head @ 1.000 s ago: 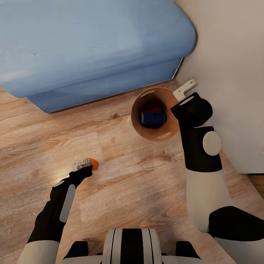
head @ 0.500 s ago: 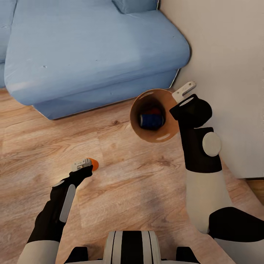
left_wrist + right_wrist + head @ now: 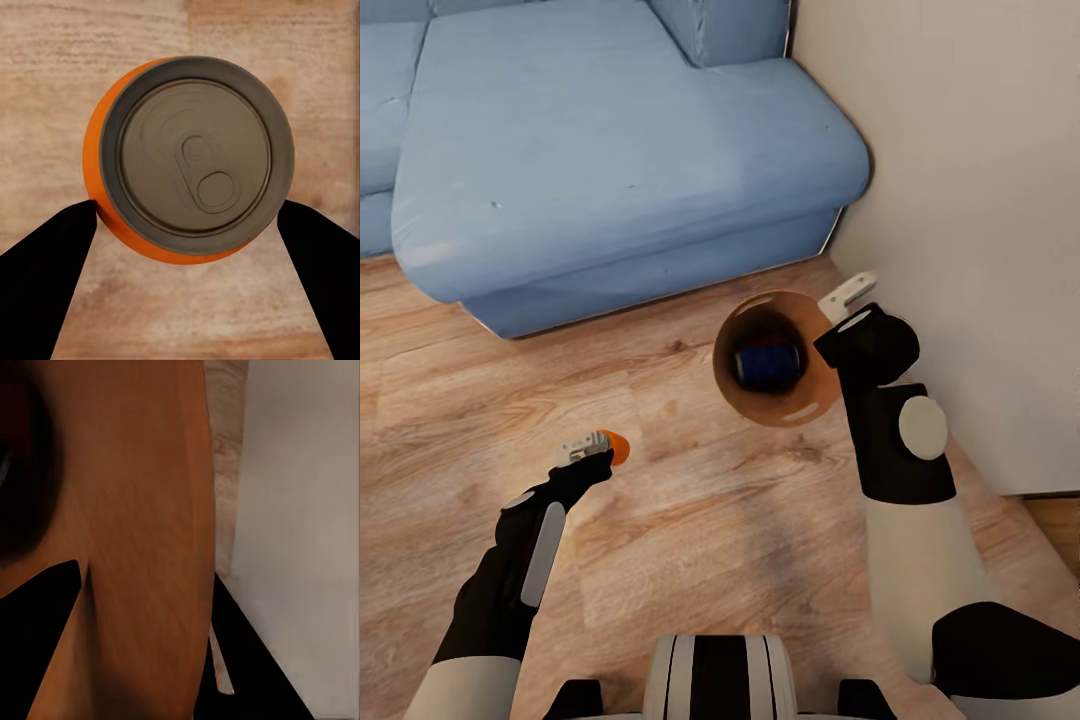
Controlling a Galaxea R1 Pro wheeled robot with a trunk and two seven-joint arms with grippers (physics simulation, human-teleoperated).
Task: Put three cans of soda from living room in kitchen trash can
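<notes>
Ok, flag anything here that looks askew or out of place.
The bin is held by its rim in the right end effector, tipped toward the camera, a dark blue can inside. The left end effector holds an orange can.

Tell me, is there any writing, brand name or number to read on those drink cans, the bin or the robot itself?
None can be read.
Orange can in the left claw: plain side, bare lid with a pull tab, no lettering.
Blue can inside the bin: no label visible.
Bin, gripped at its rim by the right claw: unmarked.
Robot's arms: no text or logo.
</notes>
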